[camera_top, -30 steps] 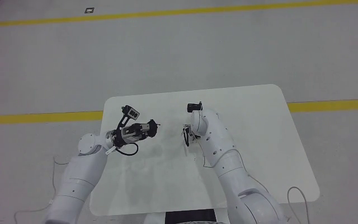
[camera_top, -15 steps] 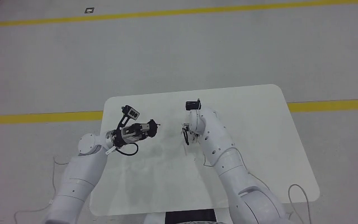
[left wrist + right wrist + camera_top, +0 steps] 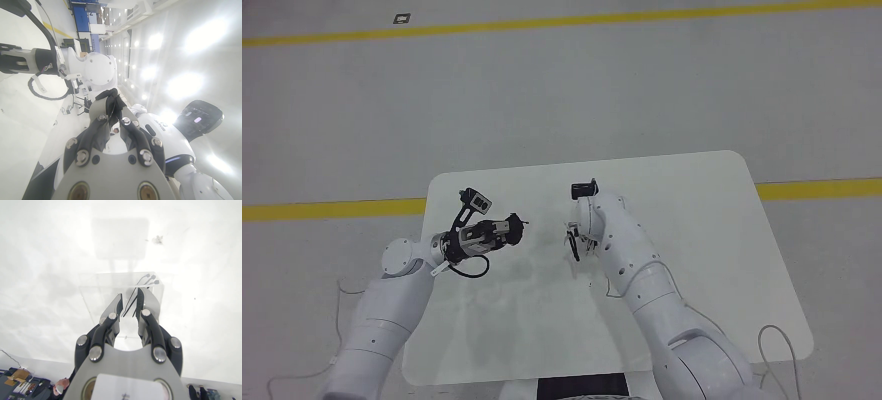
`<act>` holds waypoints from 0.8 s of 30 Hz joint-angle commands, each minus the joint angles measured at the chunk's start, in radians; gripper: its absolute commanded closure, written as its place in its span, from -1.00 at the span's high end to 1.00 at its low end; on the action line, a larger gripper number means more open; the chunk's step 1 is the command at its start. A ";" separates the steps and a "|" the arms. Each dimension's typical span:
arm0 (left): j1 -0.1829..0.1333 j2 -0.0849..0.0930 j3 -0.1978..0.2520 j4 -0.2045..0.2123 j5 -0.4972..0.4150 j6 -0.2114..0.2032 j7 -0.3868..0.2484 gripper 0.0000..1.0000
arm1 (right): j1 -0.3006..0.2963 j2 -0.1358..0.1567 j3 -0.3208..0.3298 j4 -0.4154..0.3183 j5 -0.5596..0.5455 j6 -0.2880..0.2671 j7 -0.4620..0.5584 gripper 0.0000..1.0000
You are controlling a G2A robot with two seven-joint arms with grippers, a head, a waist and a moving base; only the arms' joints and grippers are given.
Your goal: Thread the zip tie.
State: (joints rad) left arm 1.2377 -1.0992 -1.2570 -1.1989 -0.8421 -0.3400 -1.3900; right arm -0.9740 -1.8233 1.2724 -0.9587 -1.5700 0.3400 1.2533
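- Over table [image 3: 692, 200], left gripper [image 3: 112, 100] pinches thin black tie [image 3: 112, 111], aloft.
- Beyond, right gripper [image 3: 129, 294] spread above spare ties [image 3: 154, 282] in clear box [image 3: 102, 289].
- Threading unstarted, I judge; next needs tail tip aligned to head.

The arm carrying your right claw [image 3: 574, 243] has leaned slightly toward the left arm [image 3: 407, 270] over the last second. Its wrist camera [image 3: 585, 188] has crept that way too, a touch nearer the worktop's [image 3: 712, 200] far edge, and the forearm [image 3: 642, 285] has followed.
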 commanded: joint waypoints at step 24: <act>0.000 0.000 0.000 0.000 0.000 0.000 0.000 -1.00 | 0.023 -0.006 -0.007 0.051 0.000 0.000 -0.013 -0.78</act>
State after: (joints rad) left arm 1.2377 -1.0992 -1.2570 -1.1989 -0.8421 -0.3400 -1.3900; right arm -0.9515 -1.8293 1.2656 -0.9086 -1.5700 0.3400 1.2414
